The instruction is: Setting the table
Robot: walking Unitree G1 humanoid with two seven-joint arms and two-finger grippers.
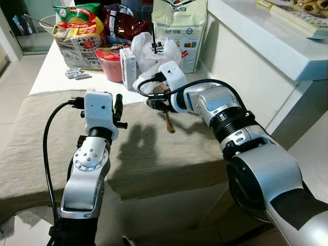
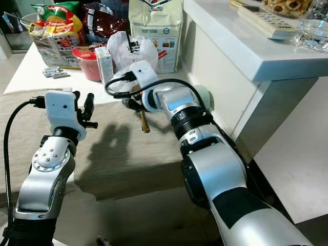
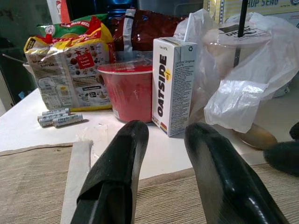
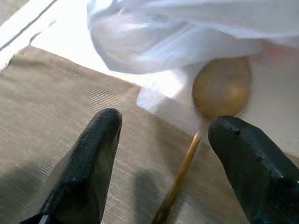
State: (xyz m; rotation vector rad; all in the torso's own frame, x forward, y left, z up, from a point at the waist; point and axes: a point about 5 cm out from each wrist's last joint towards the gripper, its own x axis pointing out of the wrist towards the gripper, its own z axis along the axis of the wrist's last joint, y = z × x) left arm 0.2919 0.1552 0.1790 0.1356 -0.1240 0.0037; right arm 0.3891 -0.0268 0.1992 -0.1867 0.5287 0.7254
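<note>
White carton (image 3: 174,86) reads "OATSIDE"; cup lid (image 3: 237,33) "DRINK".

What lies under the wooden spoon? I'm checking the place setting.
Its handle lies on the beige cloth; the wooden spoon has its bowl over the white tabletop, partly tucked beneath the white plastic bag.

glossy wooden spoon (image 4: 219,91) on rough woven cloth (image 1: 154,154).
</note>
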